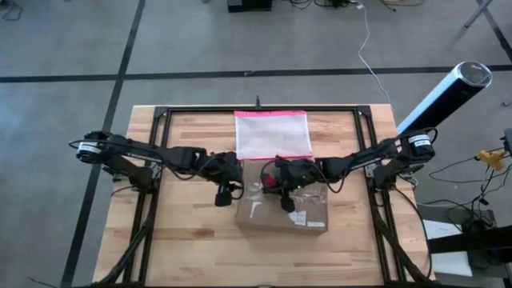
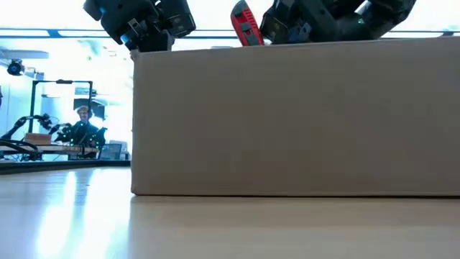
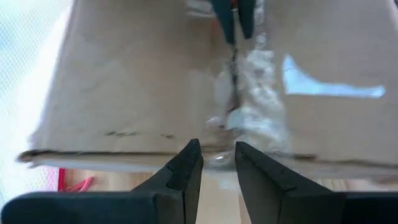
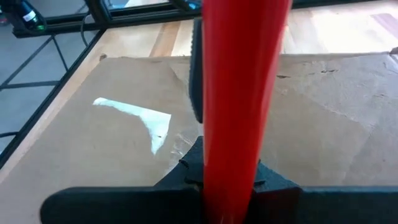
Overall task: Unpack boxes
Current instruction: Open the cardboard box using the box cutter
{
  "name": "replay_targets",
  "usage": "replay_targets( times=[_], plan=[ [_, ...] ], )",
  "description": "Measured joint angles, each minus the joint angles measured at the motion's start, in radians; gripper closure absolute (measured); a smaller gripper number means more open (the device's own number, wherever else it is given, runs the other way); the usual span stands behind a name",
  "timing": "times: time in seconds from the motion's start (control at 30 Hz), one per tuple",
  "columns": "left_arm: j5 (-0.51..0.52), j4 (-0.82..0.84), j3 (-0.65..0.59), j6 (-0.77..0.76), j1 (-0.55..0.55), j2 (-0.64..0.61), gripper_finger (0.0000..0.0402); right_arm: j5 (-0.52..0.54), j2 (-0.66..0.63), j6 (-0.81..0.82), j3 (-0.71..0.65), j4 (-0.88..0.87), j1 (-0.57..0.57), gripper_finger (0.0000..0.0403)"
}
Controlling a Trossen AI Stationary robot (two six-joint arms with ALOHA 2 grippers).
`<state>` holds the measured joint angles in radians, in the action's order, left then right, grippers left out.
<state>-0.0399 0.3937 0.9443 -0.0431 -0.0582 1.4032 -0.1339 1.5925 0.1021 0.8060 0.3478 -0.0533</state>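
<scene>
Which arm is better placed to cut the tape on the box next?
Right: its gripper holds the red cutter over the taped seam of the box. The left gripper waits at the box's edge.

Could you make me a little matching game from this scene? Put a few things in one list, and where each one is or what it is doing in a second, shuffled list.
Things:
1. cardboard box
2. zip pouch
3. left gripper
4. right gripper

Places or states:
A. lies flat at the table's far edge, beyond the box
B. clamped on a red-handled tool above the taped seam
C. sits closed on the table between the two arms
D. at the box's left edge, jaws a little apart, holding nothing

Pairs: 1-C, 2-A, 3-D, 4-B
</scene>
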Motion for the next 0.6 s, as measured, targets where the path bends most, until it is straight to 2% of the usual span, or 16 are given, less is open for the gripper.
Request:
replay_targets(
  times=[0.23,0.37,0.6],
  plan=[
    [0.005,0.006,0.002,-0.016,0.0,-0.05,0.0318,-0.003,0.001,-0.075,0.089,-0.123,0.023,0.0398],
    [0.005,-0.018,0.002,-0.018,0.0,-0.068,0.0311,-0.005,0.001,-0.092,0.107,-0.135,0.023,0.0398],
    [0.004,-0.106,0.002,0.038,-0.001,-0.024,0.0292,-0.005,0.001,-0.087,0.106,-0.135,0.021,0.0398]
  ],
)
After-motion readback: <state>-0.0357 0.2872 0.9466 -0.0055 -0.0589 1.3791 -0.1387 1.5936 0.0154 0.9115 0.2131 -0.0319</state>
